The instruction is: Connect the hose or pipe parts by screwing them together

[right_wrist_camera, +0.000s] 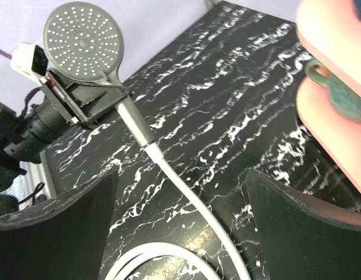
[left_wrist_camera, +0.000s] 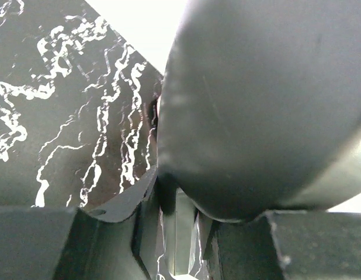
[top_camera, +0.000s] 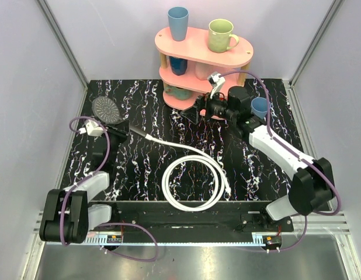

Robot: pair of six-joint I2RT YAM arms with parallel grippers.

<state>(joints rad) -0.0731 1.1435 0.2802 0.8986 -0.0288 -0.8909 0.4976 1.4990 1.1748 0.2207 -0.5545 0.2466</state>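
Gripping the grey round-faced shower head (right_wrist_camera: 82,39) by its rigid neck, far left, the left gripper (right_wrist_camera: 90,100) is clamped; the right gripper (right_wrist_camera: 180,181) gapes empty. The limp white coiled hose (top_camera: 192,181), lying centre, probably wants holding at its stiff fitting.

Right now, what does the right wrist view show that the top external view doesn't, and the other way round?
Right wrist only: a close look at the shower head nozzle holes and at where the white hose meets its handle, with the left gripper shut on the neck. Top external only: the hose's full loop, its free end fitting, both arms, the blue tumbler and green mug on the pink shelf. Both: shower head, hose, marbled table, part of the shelf, the open right gripper.
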